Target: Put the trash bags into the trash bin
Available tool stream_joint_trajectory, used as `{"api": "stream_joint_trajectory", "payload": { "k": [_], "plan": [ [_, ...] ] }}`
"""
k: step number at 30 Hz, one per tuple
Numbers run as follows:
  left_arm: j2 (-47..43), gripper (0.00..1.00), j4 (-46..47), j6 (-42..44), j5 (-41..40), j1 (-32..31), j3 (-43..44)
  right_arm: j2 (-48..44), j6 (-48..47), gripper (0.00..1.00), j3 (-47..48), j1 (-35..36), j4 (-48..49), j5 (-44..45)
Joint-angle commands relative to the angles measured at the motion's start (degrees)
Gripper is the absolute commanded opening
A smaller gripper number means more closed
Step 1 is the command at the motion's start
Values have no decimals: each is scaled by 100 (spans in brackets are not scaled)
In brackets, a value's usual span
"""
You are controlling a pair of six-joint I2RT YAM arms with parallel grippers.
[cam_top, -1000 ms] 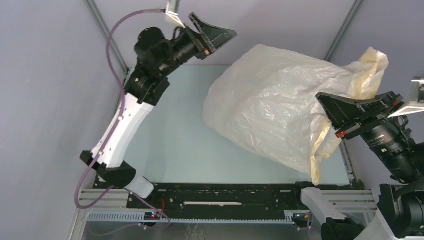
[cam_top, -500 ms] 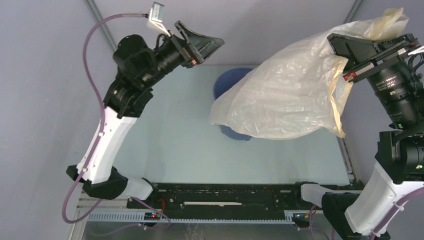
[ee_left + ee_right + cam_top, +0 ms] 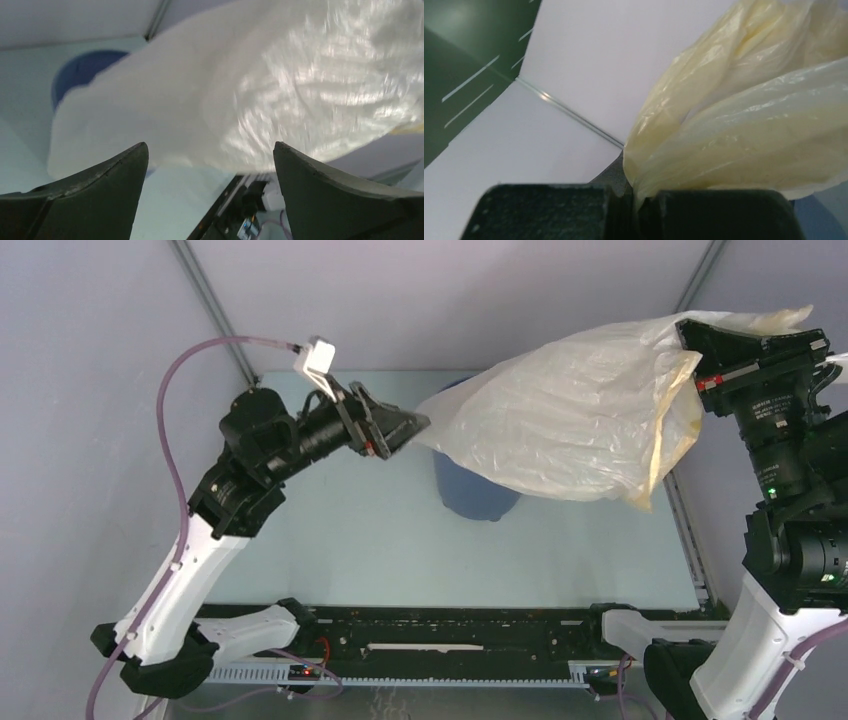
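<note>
The trash bag, crinkly and whitish-yellow, hangs stretched in the air across the back right. My right gripper is shut on its gathered yellow end, the plastic pinched between the jaws. The bag's lower left end droops over the blue trash bin, hiding most of its rim. My left gripper is open, just left of that drooping end. In the left wrist view the bag fills the space ahead of the spread fingers, with none of it between them, and the bin peeks out behind.
The pale blue table lies under both arms. Grey walls and frame posts enclose the back and sides. A black rail runs along the near edge between the arm bases.
My right gripper has lifted the bag up and toward the back right, uncovering the bin. The left arm has swung down and toward the near edge, to the bag's left end, its jaws a little wider.
</note>
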Motion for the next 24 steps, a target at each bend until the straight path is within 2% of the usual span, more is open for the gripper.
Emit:
{"api": "stream_joint_trajectory", "payload": {
  "k": [1,6,9,12,15,19,24],
  "plan": [
    [-568,100,210,1013,-452,-669,-759,177,589,0,187,-30,-1024,875],
    [-958,100,815,2595,-1984,-1774,-1671,425,1033,0,518,-28,-1623,763],
    [-828,100,1015,3024,-2498,-1889,-1797,437,1334,0,377,-29,-1589,381],
    [-535,100,1020,3264,-3391,-1893,-1698,352,1487,0,53,-29,-1277,61],
    [-218,100,1011,3831,-3153,-1891,-1597,226,1571,0,-189,-29,-1042,-85],
    [173,100,814,4096,-2365,-1890,-1387,166,1621,0,-230,-31,-967,-133],
    [633,99,771,4101,-2512,-1890,-1095,143,1698,0,-249,-29,-778,-312]
  ]
}}
